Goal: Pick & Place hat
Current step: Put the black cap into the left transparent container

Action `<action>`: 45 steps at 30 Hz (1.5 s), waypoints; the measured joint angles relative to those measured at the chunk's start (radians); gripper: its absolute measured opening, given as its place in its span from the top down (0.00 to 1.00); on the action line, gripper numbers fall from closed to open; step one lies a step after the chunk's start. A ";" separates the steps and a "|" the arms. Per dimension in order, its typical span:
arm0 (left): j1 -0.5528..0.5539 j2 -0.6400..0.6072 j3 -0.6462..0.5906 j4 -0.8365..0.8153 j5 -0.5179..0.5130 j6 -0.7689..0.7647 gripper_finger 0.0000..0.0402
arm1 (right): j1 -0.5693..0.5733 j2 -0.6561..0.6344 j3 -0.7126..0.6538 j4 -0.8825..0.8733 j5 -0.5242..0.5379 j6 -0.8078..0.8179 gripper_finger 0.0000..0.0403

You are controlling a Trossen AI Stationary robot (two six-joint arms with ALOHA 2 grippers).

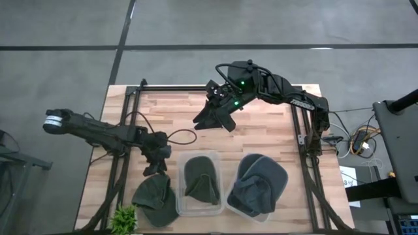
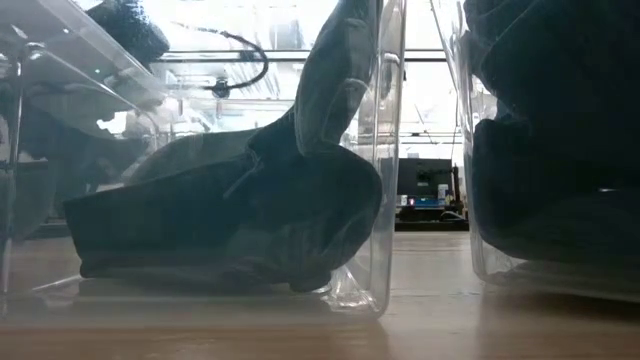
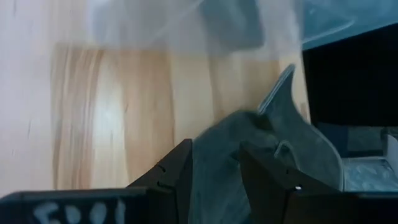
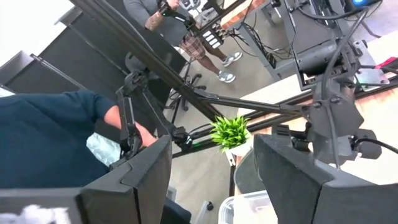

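Observation:
A dark green hat (image 1: 155,199) lies at the table's near left, beside a clear bin. My left gripper (image 1: 155,166) sits above the hat's far edge, pointing down. In the left wrist view its two dark fingers (image 3: 177,177) stand on either side of the grey-green hat cloth (image 3: 292,143), which fills the gap between them. My right gripper (image 1: 212,119) hangs raised over the far middle of the table. It is open and empty in its wrist view (image 4: 211,149). My left gripper has its two fingers apart at the hat's far edge (image 3: 214,180), coming from above and slanting toward the near edge. Whether it has one layer or a fold between them, or no cloth held at all, I cannot tell. The hat (image 1: 157,205) rests on the table near its near edge.
A clear bin (image 1: 177,196) with a dark green hat (image 2: 250,200) stands right of the loose hat. A second bin (image 1: 230,201) farther right holds grey hats (image 1: 261,183). A small green plant (image 1: 124,219) sits at the near left corner. People show beyond the table (image 4: 43,137).

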 joint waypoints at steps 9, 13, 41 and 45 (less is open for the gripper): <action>-0.068 0.018 -0.033 0.174 -0.001 0.047 0.69 | 0.000 0.000 0.000 0.000 0.022 0.024 0.44; -0.103 0.057 -0.046 0.219 -0.002 0.086 0.69 | 0.000 0.000 0.000 0.000 0.023 0.057 0.44; -0.126 0.216 -0.033 0.303 0.047 0.040 0.74 | -0.002 0.001 0.000 0.001 0.051 0.063 0.44; -0.126 0.216 -0.033 0.303 0.043 -0.018 0.93 | -0.007 0.001 0.000 0.001 0.054 0.062 0.44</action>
